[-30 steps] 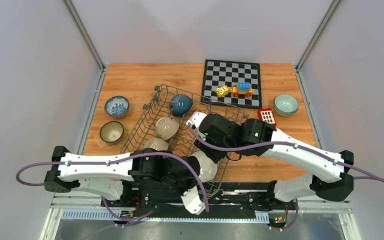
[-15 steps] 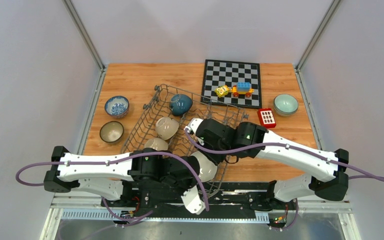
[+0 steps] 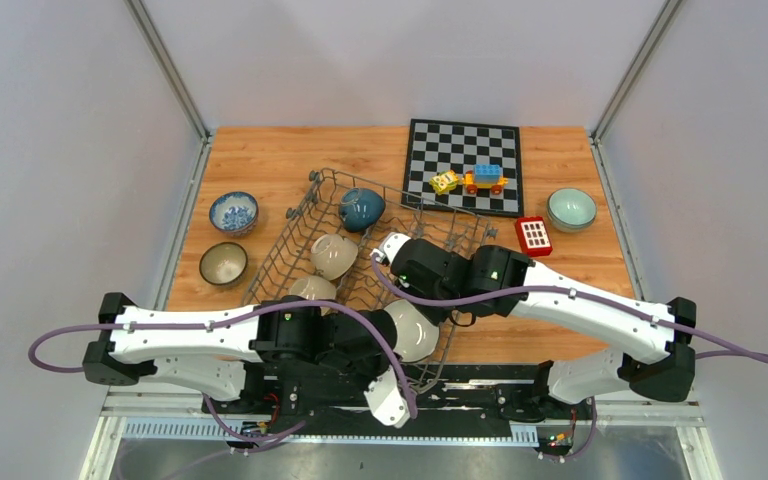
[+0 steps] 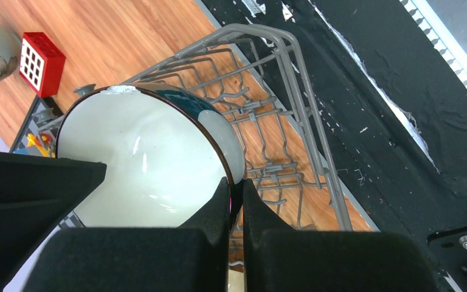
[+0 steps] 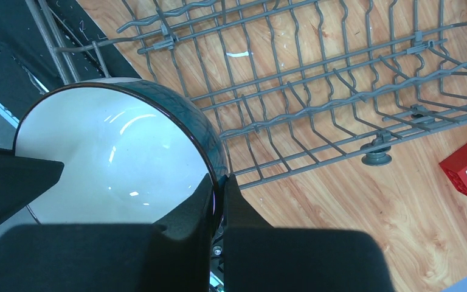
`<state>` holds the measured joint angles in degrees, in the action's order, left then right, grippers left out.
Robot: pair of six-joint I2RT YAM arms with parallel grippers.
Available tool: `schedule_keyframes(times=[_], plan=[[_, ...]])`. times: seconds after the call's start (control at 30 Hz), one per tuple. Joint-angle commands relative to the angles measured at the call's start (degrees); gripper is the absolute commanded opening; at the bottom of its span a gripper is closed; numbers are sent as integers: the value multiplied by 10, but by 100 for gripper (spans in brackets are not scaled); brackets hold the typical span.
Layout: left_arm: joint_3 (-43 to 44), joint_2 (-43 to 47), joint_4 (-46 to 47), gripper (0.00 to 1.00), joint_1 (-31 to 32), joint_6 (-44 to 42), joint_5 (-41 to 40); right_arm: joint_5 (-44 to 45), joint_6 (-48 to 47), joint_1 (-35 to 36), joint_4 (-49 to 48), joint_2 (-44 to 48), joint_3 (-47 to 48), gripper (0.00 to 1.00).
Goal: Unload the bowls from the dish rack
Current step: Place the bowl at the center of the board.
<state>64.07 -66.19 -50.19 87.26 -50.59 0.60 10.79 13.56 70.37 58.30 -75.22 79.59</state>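
Observation:
The grey wire dish rack point(image 3: 290, 240) lies in the middle of the table. A bowl, white inside and dark teal outside point(image 3: 415, 332), stands on edge at its near right corner. My left gripper point(image 4: 236, 185) is shut on its rim point(image 4: 140, 170). My right gripper point(image 5: 219, 179) is shut on the same bowl's rim point(image 5: 109, 164) from the other side. A dark teal bowl point(image 3: 361, 208) and two beige bowls point(image 3: 333, 255) point(image 3: 312, 288) lie in the rack. A blue-and-white bowl point(image 3: 233, 212) and a brown bowl point(image 3: 223, 263) sit on the table to its left, a celadon bowl point(image 3: 571, 209) at the far right.
A chessboard point(image 3: 463, 165) with toy blocks point(image 3: 484, 179) lies behind the rack. A red block point(image 3: 533, 234) sits right of the rack. The rack's raised wire side point(image 4: 292, 91) runs close to the table's black near edge.
My right gripper has closed on the white-inside bowl. My left arm has shifted slightly with the bowl.

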Motion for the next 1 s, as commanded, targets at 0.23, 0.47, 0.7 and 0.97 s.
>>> schedule_keyframes(times=[0.23, 0.47, 0.7, 0.97], plan=[[-7, 20, 87, 64, 4, 42, -77, 61, 45, 7, -13, 32, -9, 0], [-64, 94, 205, 100, 3, 80, -148, 136, 49, -43, -5, 82, 17, 0], [-100, 136, 310, 100, 4, 186, -323, 177, 8, -248, 5, 160, 59, 0], [-132, 107, 404, 100, -45, 395, -438, 161, 55, -485, -70, 206, -51, 0]])
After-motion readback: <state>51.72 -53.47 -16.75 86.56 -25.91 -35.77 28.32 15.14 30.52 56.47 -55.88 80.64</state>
